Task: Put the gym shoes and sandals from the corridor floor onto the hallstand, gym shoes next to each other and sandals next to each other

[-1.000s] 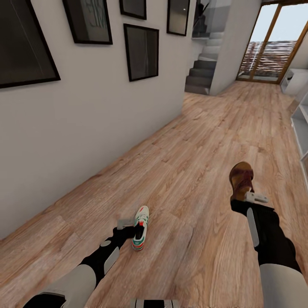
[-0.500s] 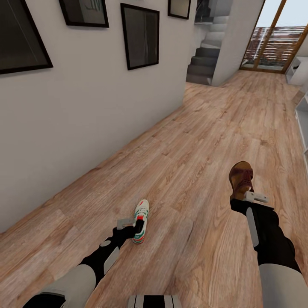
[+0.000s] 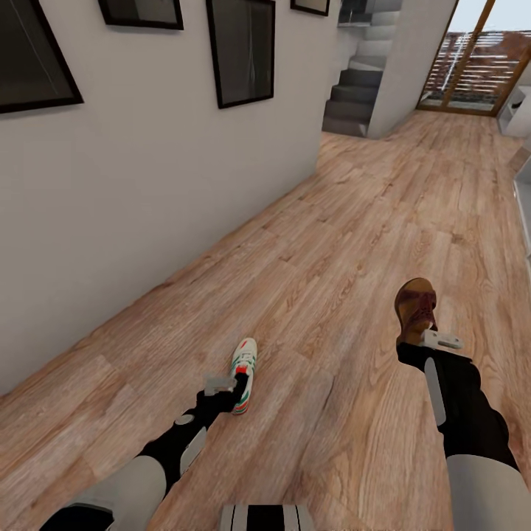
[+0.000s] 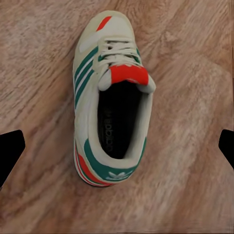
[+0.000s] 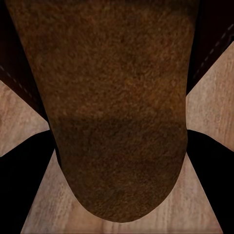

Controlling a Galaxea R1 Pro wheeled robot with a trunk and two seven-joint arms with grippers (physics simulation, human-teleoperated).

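Left gripper point(image 3: 226, 386) hangs over a gym shoe point(image 3: 243, 366) – jaws wide; right gripper point(image 3: 426, 341), at four o'clock, jaws holding a brown sandal point(image 3: 415, 308).

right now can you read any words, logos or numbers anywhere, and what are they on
Gym shoe insole: grey lettering along the dark footbed, reading "adidas" sideways.
Gym shoe heel: a white trefoil-like logo on the green patch, a mark without letters.
Sandal: no text visible.
Framed pictures on the wall: dark, nothing readable.
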